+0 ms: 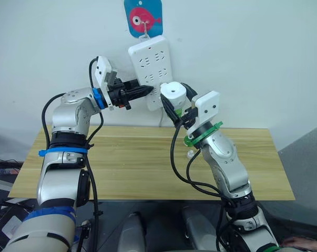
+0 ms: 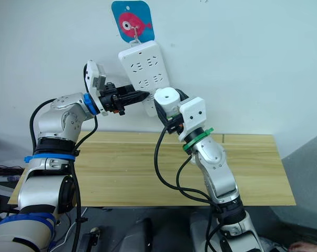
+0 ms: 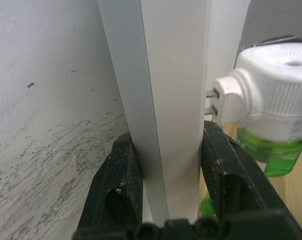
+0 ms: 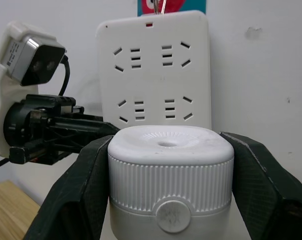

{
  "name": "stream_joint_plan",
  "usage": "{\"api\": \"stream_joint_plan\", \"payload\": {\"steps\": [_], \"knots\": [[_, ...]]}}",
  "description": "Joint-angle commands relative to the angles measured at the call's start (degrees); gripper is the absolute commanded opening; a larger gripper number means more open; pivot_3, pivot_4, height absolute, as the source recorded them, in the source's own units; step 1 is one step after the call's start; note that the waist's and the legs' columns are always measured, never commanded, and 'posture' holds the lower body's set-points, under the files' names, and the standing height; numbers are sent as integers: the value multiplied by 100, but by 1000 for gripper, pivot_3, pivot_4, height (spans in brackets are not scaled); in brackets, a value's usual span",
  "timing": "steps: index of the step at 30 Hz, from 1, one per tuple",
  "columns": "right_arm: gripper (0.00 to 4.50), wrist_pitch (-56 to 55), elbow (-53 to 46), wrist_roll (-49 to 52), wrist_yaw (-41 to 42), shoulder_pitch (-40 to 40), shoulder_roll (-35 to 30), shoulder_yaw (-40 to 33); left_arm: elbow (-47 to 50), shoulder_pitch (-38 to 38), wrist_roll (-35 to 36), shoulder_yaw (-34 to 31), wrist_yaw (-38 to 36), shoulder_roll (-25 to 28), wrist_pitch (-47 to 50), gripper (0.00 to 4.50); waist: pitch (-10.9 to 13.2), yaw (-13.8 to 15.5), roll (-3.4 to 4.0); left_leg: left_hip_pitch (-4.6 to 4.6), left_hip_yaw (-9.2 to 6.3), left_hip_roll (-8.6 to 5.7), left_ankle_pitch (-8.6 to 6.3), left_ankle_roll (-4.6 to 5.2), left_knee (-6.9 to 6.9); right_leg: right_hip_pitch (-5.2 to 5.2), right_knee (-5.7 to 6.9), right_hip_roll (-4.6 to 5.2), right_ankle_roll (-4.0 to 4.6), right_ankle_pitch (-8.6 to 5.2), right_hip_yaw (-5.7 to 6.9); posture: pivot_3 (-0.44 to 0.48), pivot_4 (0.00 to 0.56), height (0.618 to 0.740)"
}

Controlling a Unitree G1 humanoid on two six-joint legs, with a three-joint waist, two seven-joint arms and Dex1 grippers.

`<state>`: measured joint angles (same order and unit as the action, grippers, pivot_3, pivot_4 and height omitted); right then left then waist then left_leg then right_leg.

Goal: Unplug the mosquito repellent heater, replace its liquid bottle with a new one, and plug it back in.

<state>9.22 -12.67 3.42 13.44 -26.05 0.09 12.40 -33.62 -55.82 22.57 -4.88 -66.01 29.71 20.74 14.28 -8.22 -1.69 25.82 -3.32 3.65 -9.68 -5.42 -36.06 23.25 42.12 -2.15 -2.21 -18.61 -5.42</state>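
Two grippers: both raised at the wall above the bench's far edge, each clamped on something.
Left gripper (image 1: 142,92): reaches sideways to the power strip; its two black fingers (image 3: 121,175) pinch the strip's lower part, one on the wall side and one on the socket face, both touching it.
Right gripper (image 1: 173,101): jaws closed around the heater's ribbed sides, one black finger (image 4: 78,185) on each side of the white body.
Heater (image 4: 171,170): small rounded white unit with a round vent on top, held in the air just beside the lower end of the power strip. In the left wrist view its two metal prongs (image 3: 211,102) are visible between its plug and the strip's face; whether their tips sit in a socket I cannot tell.
Liquid bottle (image 3: 271,152): green, see-through, fixed under the heater's white body.
Power strip (image 1: 150,65): long, white, many sockets, hanging tilted on the white wall (image 1: 242,52) from a hook, its lower end at the two grippers.
Fish hook plate (image 1: 143,17): blue card with a pink fish, stuck to the wall just above the strip.
Bench (image 1: 137,168): light wooden top, set against the wall below the arms.
Small clear object (image 1: 190,154): lies on the bench near the right arm; too small to identify.
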Motion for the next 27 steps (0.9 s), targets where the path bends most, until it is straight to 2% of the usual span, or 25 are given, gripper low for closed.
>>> {"api": "stream_joint_plan", "payload": {"steps": [1,27], "knots": [[2989,-248,-64,-60,-55,-170,69,-29,89,14,55,-139,45,92,64,1349,0,-1,0,0,0,0,0,0,0,0,0,0,0,0,-1,-177,193,704],[2989,-180,51,-202,-147,-99,13,-64,135,7,71,-154,68,114,112,1349,0,-3,0,-1,0,0,0,0,-1,0,3,0,1,0,-1,-170,202,704]]}}
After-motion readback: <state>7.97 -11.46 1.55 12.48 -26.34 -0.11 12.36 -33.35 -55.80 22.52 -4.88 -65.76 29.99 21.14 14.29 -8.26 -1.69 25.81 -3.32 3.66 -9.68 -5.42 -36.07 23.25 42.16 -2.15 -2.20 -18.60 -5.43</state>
